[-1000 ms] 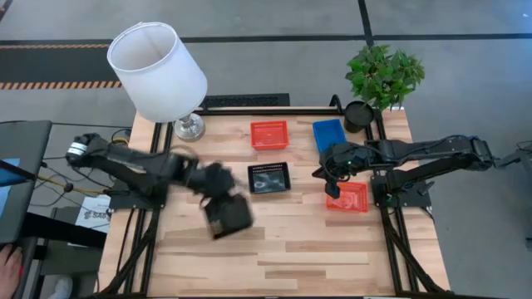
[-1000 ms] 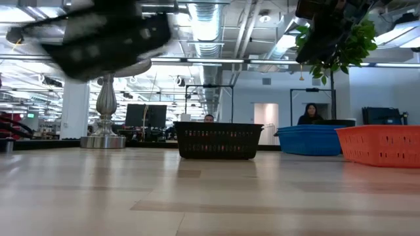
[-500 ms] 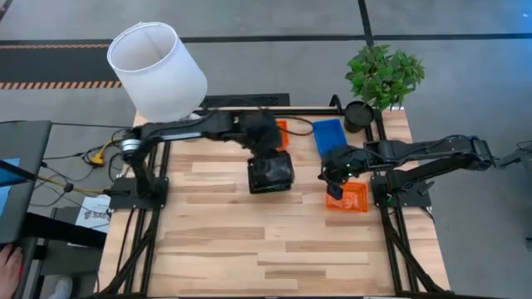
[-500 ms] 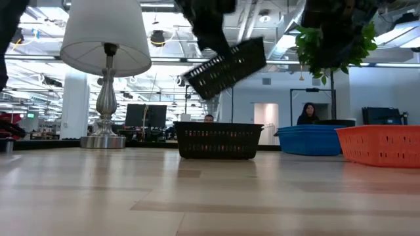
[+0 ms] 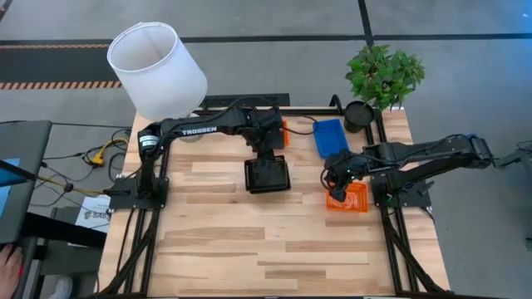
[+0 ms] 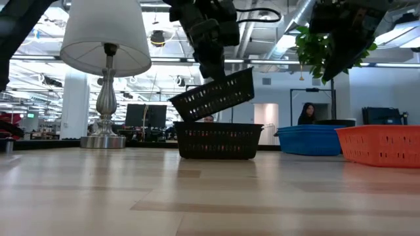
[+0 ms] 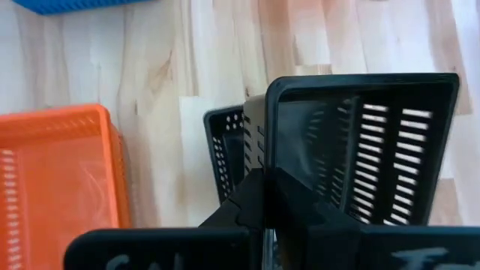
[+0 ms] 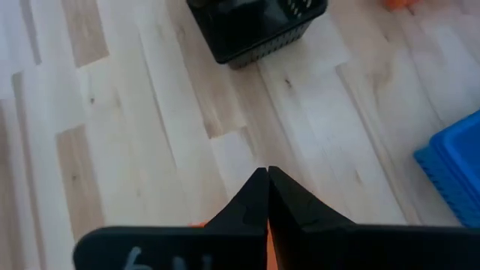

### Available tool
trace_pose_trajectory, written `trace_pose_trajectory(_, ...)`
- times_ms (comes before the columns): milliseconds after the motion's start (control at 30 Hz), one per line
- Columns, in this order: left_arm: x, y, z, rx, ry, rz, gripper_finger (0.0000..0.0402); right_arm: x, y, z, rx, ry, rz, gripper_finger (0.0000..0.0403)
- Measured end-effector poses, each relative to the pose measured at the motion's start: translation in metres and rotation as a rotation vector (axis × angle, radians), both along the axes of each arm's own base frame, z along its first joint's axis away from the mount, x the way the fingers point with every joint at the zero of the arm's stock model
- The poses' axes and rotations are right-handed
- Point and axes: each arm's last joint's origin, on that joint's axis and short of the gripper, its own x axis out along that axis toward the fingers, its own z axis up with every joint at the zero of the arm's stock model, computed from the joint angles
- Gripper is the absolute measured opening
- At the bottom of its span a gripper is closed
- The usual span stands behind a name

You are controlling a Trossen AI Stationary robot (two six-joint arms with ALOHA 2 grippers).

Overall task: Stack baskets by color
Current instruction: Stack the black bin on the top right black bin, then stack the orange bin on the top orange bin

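Note:
My left gripper (image 6: 211,65) is shut on a black basket (image 6: 213,96). It holds that basket tilted just above a second black basket (image 6: 218,140), which stands on the table's middle. In the high view the held black basket (image 5: 268,175) covers the lower one. A red-orange basket (image 7: 52,180) sits behind them, partly hidden by my left arm. A blue basket (image 5: 329,136) stands at the far right. My right gripper (image 8: 268,176) is shut with nothing in it. It hovers over another red-orange basket (image 5: 349,199) at the right. My left gripper pinches the held basket's far wall at the rim (image 7: 264,161), one finger on each side of that wall. The fingers come slanting down from the far side. The basket hangs tilted below them; I cannot tell whether its lower corner (image 6: 180,117) touches the basket under it.
A lamp (image 5: 158,71) with a white shade stands at the far left corner. A potted plant (image 5: 384,75) and a round black pot (image 5: 359,115) stand at the far right corner. The near half of the wooden table (image 5: 274,249) is bare.
My left gripper has carried the black basket from the table's left toward the right and far side, to above the other black basket. It has then come down. The basket hangs lower now, still tilted.

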Motion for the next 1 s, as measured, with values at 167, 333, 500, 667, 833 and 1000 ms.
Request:
trace_pose_trajectory(167, -0.001, 0.0037, -0.0008, -0.031, -0.003, 0.019, 0.0, 0.0001, -0.0011, -0.0001, -0.011, 0.0, -0.01, 0.0019)
trace_pose_trajectory(333, -0.0021, 0.0069, -0.0011, -0.034, 0.008, 0.058, 0.0, 0.0001, -0.0011, 0.0, -0.012, -0.001, -0.01, 0.0018)
trace_pose_trajectory(500, -0.0023, 0.0076, -0.0012, -0.036, 0.011, 0.074, 0.0, 0.0001, -0.0011, 0.0, -0.011, -0.001, -0.01, 0.0023)
trace_pose_trajectory(667, -0.0022, 0.0073, -0.0013, -0.051, 0.011, 0.082, 0.0006, 0.0001, -0.001, 0.0, -0.011, -0.001, -0.01, 0.0023)
trace_pose_trajectory(833, -0.0026, 0.0065, -0.0014, -0.082, 0.015, 0.091, 0.0047, 0.0001, -0.0009, 0.0, -0.011, -0.001, -0.009, 0.0018)
trace_pose_trajectory(1000, -0.0044, 0.0068, -0.0024, -0.065, 0.043, 0.12, 0.0096, 0.0001, -0.0009, 0.0, -0.011, 0.0, -0.008, 0.0019)
